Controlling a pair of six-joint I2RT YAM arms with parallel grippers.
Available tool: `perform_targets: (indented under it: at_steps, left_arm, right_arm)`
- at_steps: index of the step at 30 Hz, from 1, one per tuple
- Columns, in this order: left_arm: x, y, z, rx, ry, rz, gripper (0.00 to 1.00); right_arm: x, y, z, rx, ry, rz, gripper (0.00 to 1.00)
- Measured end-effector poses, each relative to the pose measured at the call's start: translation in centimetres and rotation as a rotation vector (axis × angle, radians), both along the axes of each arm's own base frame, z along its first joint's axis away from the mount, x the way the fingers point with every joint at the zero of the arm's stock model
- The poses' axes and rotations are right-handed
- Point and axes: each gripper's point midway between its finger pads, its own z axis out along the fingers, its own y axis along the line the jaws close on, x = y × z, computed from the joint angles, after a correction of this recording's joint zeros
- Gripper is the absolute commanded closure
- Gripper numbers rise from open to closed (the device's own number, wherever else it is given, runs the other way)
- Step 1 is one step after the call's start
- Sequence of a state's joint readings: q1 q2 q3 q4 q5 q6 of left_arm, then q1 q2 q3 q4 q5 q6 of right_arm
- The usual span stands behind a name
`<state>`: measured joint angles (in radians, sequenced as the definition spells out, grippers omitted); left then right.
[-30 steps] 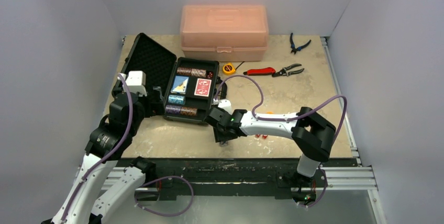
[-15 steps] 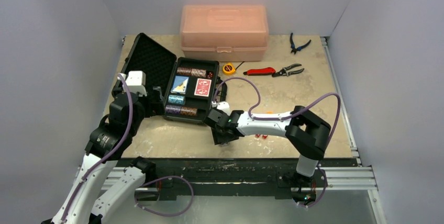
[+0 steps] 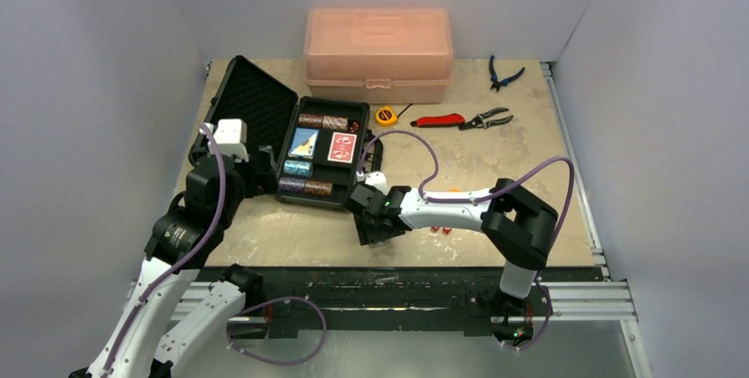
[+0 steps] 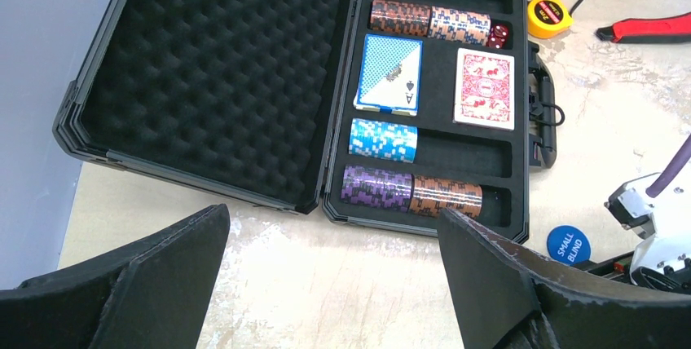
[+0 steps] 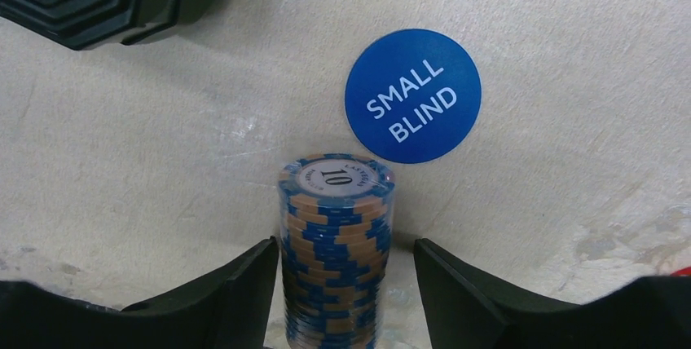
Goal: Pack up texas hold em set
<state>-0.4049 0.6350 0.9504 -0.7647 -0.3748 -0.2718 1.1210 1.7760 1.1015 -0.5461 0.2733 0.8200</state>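
The black briefcase lies open, its foam lid folded back to the left. Its tray holds chip stacks, a blue deck, a red deck and red dice. My right gripper is open around an upright blue-and-tan chip stack on the table; the stack stands between the jaws. A blue "SMALL BLIND" disc lies just beyond it. Two red dice lie beside the right arm. My left gripper is open and empty over the table in front of the case.
A translucent pink box stands at the back. A yellow tape measure, a red-handled tool, pliers and blue cutters lie behind and right of the case.
My right gripper has shifted slightly left and its elbow has drawn in. My left wrist has not moved.
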Motion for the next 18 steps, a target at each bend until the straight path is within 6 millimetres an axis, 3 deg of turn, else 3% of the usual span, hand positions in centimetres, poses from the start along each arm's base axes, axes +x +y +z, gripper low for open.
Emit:
perform_targets:
  at_steps: [3, 8, 15, 17, 18]
  left_arm:
    - [0.03, -0.01, -0.01, 0.000, 0.001, 0.000, 0.00]
    - [0.03, -0.01, -0.03, 0.001, 0.002, 0.000, 0.00]
    - [0.05, -0.03, -0.06, 0.002, 0.003, 0.000, 0.00]
    - [0.07, -0.03, -0.07, 0.002, 0.004, 0.000, 0.00]
    - [0.07, -0.03, -0.09, 0.002, 0.004, 0.000, 0.00]
  right_arm:
    - [-0.04, -0.32, -0.02, -0.015, 0.000, 0.001, 0.36]
    - [-0.04, -0.39, 0.07, -0.021, 0.000, 0.006, 0.50]
    - [0.02, -0.37, 0.27, -0.029, -0.003, 0.031, 0.84]
    - [-0.06, -0.38, 0.31, -0.033, 0.001, 0.048, 1.00]
    - [-0.06, -0.35, 0.39, -0.034, 0.000, 0.056, 1.00]
